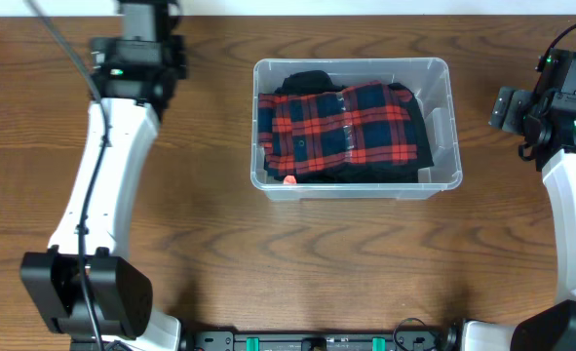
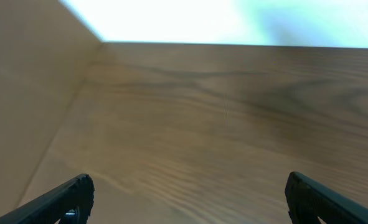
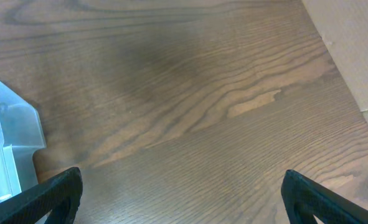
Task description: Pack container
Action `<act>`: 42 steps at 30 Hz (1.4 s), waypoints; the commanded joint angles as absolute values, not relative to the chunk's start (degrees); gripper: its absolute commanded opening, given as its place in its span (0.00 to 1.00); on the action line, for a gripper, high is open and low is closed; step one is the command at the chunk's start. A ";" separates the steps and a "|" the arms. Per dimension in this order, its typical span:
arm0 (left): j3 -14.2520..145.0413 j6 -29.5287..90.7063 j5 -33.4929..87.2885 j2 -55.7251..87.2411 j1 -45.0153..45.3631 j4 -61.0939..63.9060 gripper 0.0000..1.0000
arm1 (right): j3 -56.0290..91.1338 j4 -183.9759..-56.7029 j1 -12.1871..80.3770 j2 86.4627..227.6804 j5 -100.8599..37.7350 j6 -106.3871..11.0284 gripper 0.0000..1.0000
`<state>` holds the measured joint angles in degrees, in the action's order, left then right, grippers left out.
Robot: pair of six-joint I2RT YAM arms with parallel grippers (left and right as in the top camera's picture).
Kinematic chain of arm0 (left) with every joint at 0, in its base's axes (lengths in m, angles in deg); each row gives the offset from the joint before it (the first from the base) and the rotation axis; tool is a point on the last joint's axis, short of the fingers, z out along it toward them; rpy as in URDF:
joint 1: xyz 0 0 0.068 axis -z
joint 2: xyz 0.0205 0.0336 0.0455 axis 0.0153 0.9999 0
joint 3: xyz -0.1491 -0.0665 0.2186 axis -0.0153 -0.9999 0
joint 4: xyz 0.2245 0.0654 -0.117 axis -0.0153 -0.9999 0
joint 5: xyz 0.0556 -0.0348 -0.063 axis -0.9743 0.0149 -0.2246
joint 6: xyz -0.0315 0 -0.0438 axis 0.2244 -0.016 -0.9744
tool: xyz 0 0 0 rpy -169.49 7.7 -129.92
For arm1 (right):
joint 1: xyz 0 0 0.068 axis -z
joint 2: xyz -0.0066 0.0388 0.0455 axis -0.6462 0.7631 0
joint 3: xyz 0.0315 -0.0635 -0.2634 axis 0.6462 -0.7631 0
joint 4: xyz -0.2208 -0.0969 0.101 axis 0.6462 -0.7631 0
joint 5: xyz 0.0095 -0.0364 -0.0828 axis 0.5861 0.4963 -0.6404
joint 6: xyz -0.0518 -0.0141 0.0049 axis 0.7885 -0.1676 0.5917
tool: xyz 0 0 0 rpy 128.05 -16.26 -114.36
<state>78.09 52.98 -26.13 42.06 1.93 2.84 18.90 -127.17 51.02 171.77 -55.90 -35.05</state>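
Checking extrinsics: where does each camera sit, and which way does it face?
Overhead: above the wooden table, looking straight down at the clear rectangular plastic container of red-and-navy plaid cloth; white left arm and right arm show.
Left wrist: low on the left gripper, facing along tabletop to its far edge; open fingertips show.
Right wrist: on the right gripper, tilted down at tabletop; open fingertips show.
Shared: overhead and right wrist both see the container.

Robot lab workbench, wood-grain tabletop [image 1: 346,263], two white robot arms [image 1: 102,185] mounted at its near edge, black cable [image 1: 61,47]
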 commanded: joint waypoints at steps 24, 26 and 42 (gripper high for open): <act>78.22 51.54 -27.13 42.30 -5.26 2.71 0.98 | 19.05 -127.21 51.44 171.53 -56.10 -34.98 0.99; 78.22 51.54 -27.13 42.30 -5.26 2.71 0.98 | 19.05 -127.21 51.44 171.53 -56.10 -34.98 0.99; 78.22 51.54 -27.13 42.30 -5.26 2.71 0.98 | 19.05 -127.21 51.44 171.53 -56.10 -34.98 0.99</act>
